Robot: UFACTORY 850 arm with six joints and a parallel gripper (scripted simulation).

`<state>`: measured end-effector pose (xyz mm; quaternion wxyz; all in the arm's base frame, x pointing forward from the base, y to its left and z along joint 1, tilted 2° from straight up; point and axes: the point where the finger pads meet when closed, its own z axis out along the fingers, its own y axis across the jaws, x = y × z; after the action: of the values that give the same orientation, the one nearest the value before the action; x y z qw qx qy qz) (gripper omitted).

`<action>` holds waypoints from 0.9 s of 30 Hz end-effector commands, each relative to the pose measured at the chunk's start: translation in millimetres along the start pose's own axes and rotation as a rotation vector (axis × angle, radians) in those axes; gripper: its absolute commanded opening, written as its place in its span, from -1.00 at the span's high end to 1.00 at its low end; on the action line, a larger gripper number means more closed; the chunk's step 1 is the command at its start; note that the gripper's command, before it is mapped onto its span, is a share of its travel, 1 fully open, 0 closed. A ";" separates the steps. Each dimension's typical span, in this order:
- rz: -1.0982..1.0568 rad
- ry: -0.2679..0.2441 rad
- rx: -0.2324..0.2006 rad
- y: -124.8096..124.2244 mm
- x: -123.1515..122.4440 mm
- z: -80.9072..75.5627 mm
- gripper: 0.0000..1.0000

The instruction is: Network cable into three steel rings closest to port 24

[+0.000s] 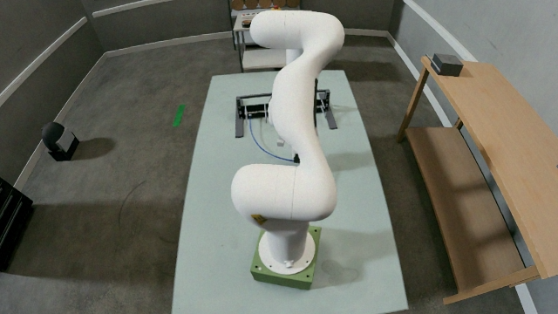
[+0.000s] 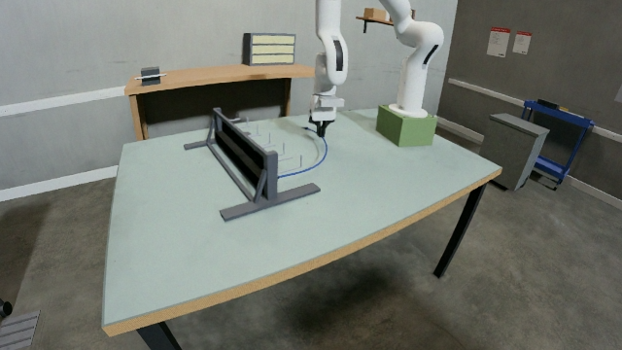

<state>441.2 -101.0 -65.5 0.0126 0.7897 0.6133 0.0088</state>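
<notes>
A blue network cable (image 2: 313,160) runs from the near end of the dark patch panel rack (image 2: 245,156) and curves across the table up to my gripper (image 2: 321,129). It also shows in the overhead view (image 1: 263,146), leaving the rack's left end. My gripper is shut on the cable's free end, just above the table behind the rack. In the overhead view the arm hides most of the gripper; only its dark tip (image 1: 296,159) shows. Thin steel rings (image 2: 274,143) stand in a row behind the rack. The cable lies beside them; I cannot tell if it passes through any.
The arm's green base block (image 2: 405,126) stands on the table's far right. A wooden shelf bench (image 1: 488,144) stands right of the table. A grey cabinet (image 2: 515,146) and a blue cart (image 2: 559,136) stand off the table.
</notes>
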 end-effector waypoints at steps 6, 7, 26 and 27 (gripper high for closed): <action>0.000 0.000 -0.001 0.7 0.0 -4.9 1.00; 0.000 0.000 -0.001 0.7 0.0 -5.1 1.00; -0.062 0.002 -0.002 72.4 -15.7 -35.6 1.00; -0.067 0.000 -0.002 78.6 -17.3 -38.2 1.00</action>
<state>481.5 -122.4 -38.0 0.0147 0.7774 0.6288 0.0117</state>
